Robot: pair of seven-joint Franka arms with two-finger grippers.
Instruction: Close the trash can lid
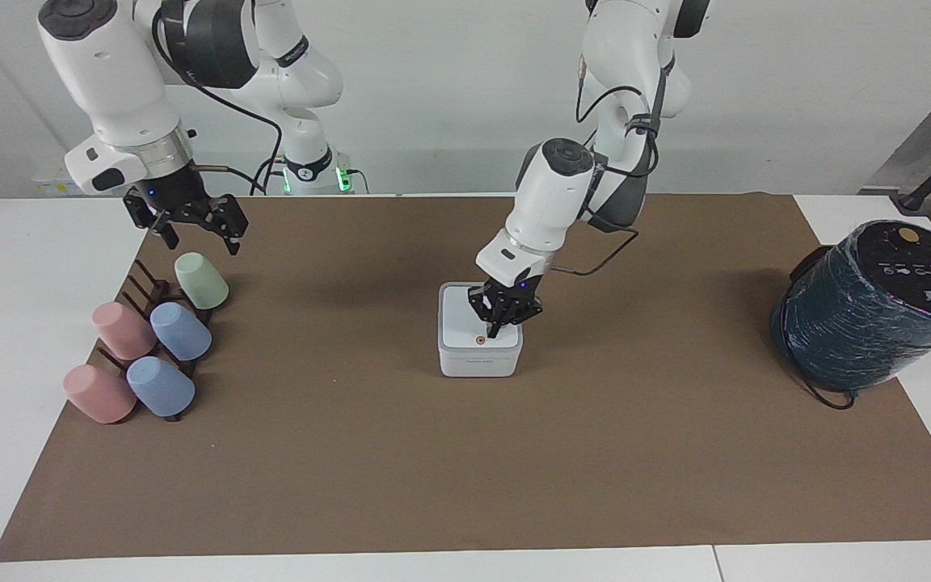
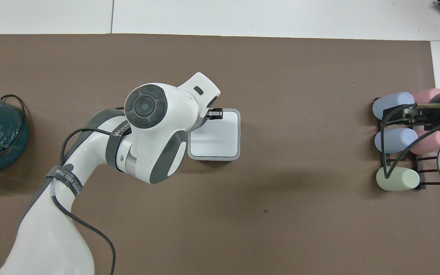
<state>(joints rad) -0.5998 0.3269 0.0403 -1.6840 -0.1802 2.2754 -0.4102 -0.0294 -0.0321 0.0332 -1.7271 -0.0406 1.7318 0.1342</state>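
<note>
The small white trash can [image 1: 479, 365] stands mid-table on the brown mat. Its lid [image 1: 462, 322] lies flat on it, orange dot [image 1: 479, 340] up. In the overhead view the trash can [image 2: 236, 134] and the lid [image 2: 220, 135] show as one white square. My left gripper [image 1: 495, 330] is shut and empty. It points down over the lid by the orange dot, at or just above the surface. It shows in the overhead view [image 2: 215, 113] too. My right gripper [image 1: 197, 234] waits open above the cup rack, as the overhead view [image 2: 411, 113] also shows.
A dark rack with pink, blue and green cups [image 1: 150, 343] lies at the right arm's end of the mat, also in the overhead view [image 2: 395, 139]. A large dark teal wrapped cylinder [image 1: 869, 311] with a black cable stands at the left arm's end.
</note>
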